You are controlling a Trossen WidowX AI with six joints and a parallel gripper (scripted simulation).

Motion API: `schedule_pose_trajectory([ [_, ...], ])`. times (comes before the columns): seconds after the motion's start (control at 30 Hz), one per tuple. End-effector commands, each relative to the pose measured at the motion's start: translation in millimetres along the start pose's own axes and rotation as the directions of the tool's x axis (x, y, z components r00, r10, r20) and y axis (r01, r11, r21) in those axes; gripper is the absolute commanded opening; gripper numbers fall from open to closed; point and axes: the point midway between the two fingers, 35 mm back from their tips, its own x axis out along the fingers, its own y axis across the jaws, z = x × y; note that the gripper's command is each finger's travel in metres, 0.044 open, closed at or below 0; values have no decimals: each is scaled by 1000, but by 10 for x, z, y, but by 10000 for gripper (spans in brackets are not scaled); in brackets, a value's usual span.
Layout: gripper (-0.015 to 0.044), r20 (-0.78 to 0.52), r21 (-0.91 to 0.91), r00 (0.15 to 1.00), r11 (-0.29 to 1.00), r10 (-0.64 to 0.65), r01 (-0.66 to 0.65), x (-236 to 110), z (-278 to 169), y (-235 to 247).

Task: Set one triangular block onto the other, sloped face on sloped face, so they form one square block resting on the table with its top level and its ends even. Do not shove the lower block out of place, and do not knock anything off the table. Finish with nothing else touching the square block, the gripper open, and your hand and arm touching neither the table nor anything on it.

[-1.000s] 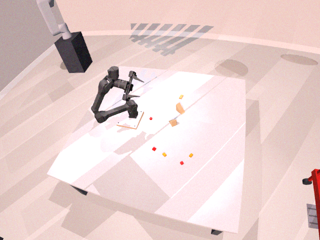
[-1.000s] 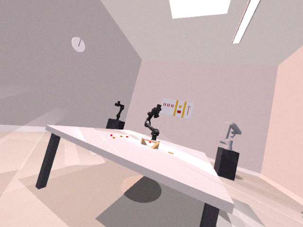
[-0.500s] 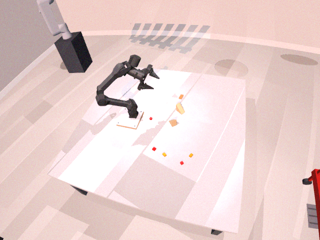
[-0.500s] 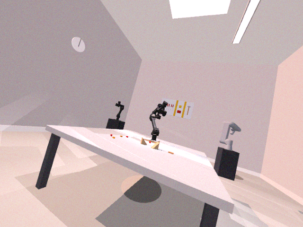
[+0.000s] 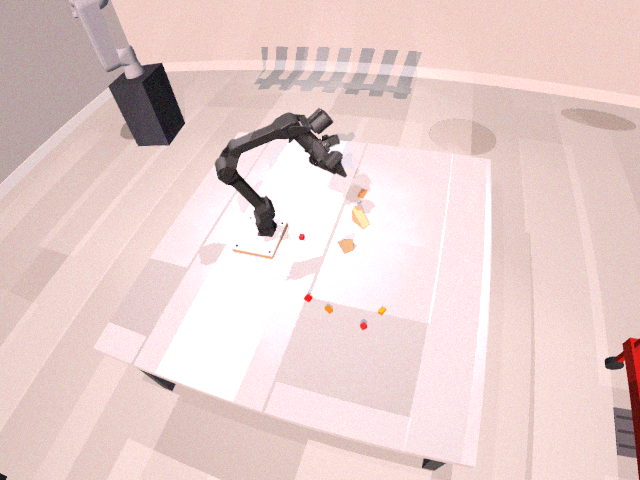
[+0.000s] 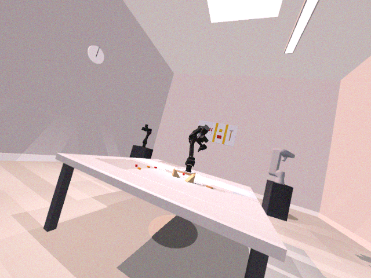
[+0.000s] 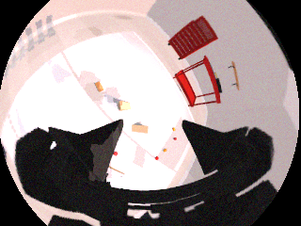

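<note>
You had the gripper [image 5: 342, 172] spread wide with nothing between its fingers, raised above the white table [image 5: 465, 289] and pointed down toward the blocks. The arm [image 5: 242, 149] arched up from its wooden base plate [image 5: 242, 250] and reached toward the table's far side.

Both triangular blocks lay apart on the table. The farther triangular block [image 5: 360, 216] sat below and beyond the gripper, nothing touching it. The nearer triangular block [image 5: 346, 244] rested close by, toward the table's middle, separate from the first. A small orange cube [image 5: 362, 193] lay just beyond the farther block, nearly under the fingertips.

Nearer the camera you had a scatter of small cubes: a red one [image 5: 301, 236] beside the base plate, then red [image 5: 308, 297], orange [image 5: 328, 308], red [image 5: 363, 325] and orange [image 5: 382, 310] in a loose group.
</note>
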Motion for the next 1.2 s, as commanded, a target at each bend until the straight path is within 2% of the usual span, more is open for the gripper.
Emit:
schedule_pose_trajectory([
  [0.0, 440, -159, 523, 970, 849, 182, -73, 646, 170, 158],
  [0.23, 440, -282, 843, 897, 534, 340, 62, 1168, 194, 382],
  [0.43, 440, -368, 929, 805, 213, 465, 301, 1568, 159, 605],
  [0.47, 440, -373, 928, 798, 192, 473, 319, 1594, 155, 621],
  [1.17, 440, -375, 927, 796, 184, 476, 326, 1696, 122, 668],
])
